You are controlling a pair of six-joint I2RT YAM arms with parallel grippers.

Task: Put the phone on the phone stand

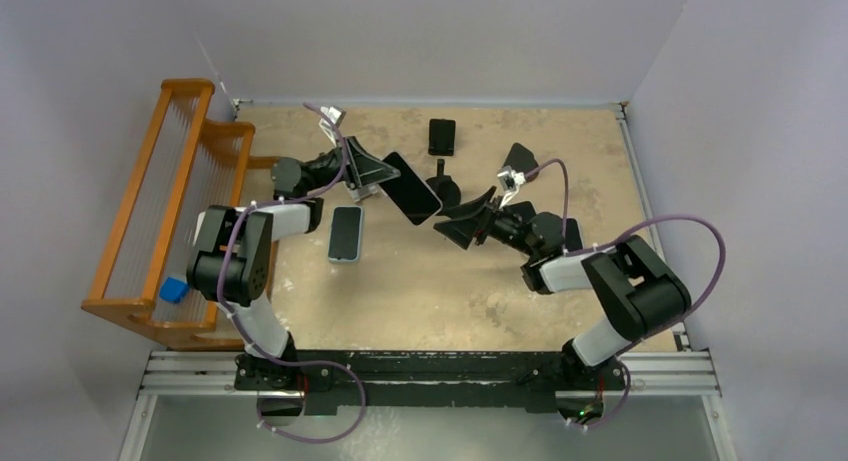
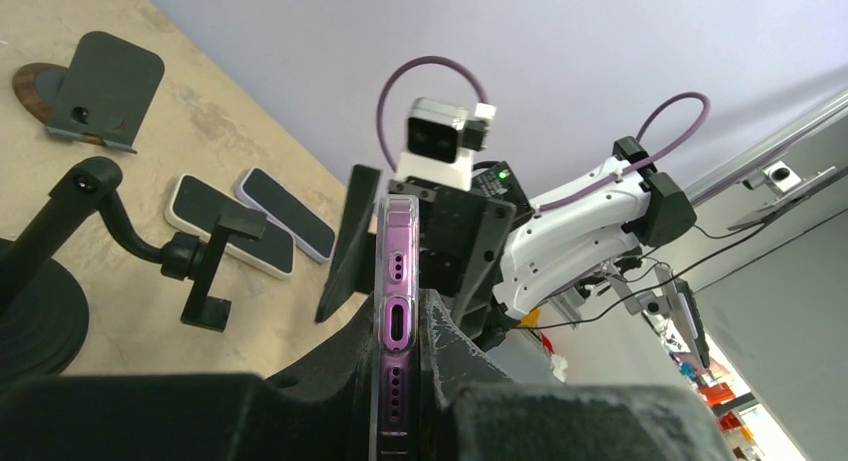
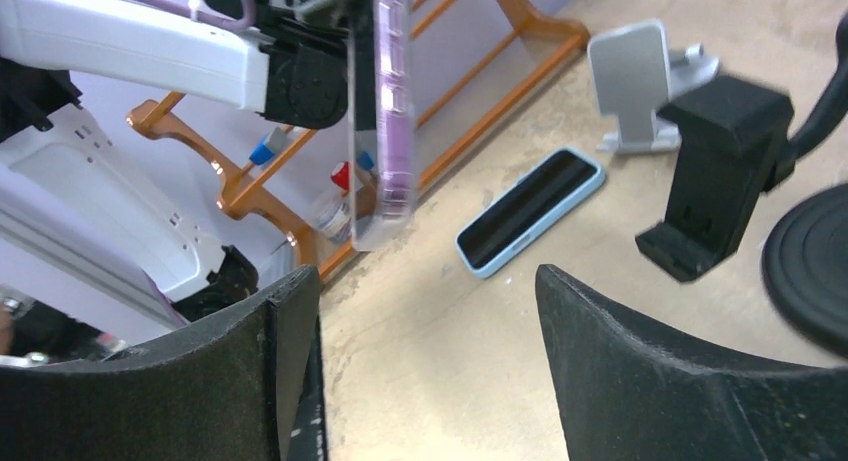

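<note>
My left gripper (image 1: 375,176) is shut on a purple phone in a clear case (image 1: 411,189) and holds it above the table, tilted towards the right arm. In the left wrist view the phone's bottom edge (image 2: 395,251) stands upright between my fingers (image 2: 330,371). My right gripper (image 1: 462,219) is open and empty, facing the phone's free end; the phone (image 3: 385,111) hangs ahead of it, beyond the fingertips. A black clamp stand (image 3: 720,176) on a round base (image 1: 447,193) stands between the two grippers, its clamp (image 2: 210,271) empty.
A light-blue phone (image 1: 345,233) lies face up near the left arm. A black phone (image 1: 441,136) stand and a dark wedge stand (image 1: 518,161) sit at the back. A silver stand (image 3: 640,86) stands by the left gripper. A wooden rack (image 1: 150,211) lines the left edge.
</note>
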